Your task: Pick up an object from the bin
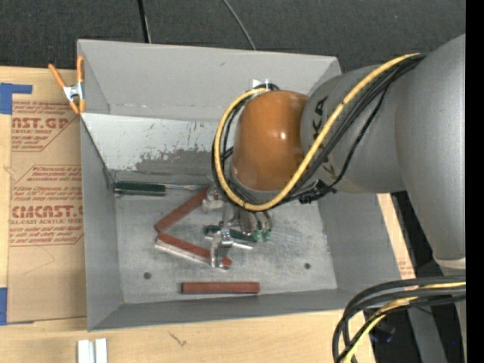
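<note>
My gripper [229, 238] hangs low in the middle of the bin, under the arm's orange cover. Its tip is right at the near end of a pair of red-brown tongs [181, 212]. The tongs lie in a V that opens towards the gripper, with one arm slanting up and the other [184, 249] running along the floor to the gripper's tip. Whether the gripper touches the tongs is hidden. A flat red-brown bar [220, 286] lies apart near the front wall.
A dark green-handled tool [140, 190] with a thin metal shaft lies along the foot of the back wall at the left. The arm and its cables cover the bin's right rear part. Bare floor shows at the front left and front right.
</note>
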Tool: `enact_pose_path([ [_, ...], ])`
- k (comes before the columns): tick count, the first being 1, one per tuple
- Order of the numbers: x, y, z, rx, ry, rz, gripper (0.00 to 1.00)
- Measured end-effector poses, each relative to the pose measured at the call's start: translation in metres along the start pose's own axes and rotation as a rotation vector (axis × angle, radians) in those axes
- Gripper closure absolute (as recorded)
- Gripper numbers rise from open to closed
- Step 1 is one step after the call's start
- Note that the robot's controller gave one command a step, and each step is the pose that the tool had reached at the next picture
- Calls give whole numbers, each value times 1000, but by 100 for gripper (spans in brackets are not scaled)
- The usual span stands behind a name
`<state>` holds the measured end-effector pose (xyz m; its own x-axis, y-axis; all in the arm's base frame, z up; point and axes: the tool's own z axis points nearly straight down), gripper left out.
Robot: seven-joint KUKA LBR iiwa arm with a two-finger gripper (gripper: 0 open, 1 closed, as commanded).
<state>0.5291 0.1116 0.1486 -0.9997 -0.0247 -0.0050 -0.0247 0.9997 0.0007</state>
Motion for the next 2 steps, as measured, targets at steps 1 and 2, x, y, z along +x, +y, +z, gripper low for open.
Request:
enact_pose_path([
  [1, -7, 6, 73, -4, -14, -171, 100],
  [2, -7, 6, 72, -4, -14, -171, 100],
])
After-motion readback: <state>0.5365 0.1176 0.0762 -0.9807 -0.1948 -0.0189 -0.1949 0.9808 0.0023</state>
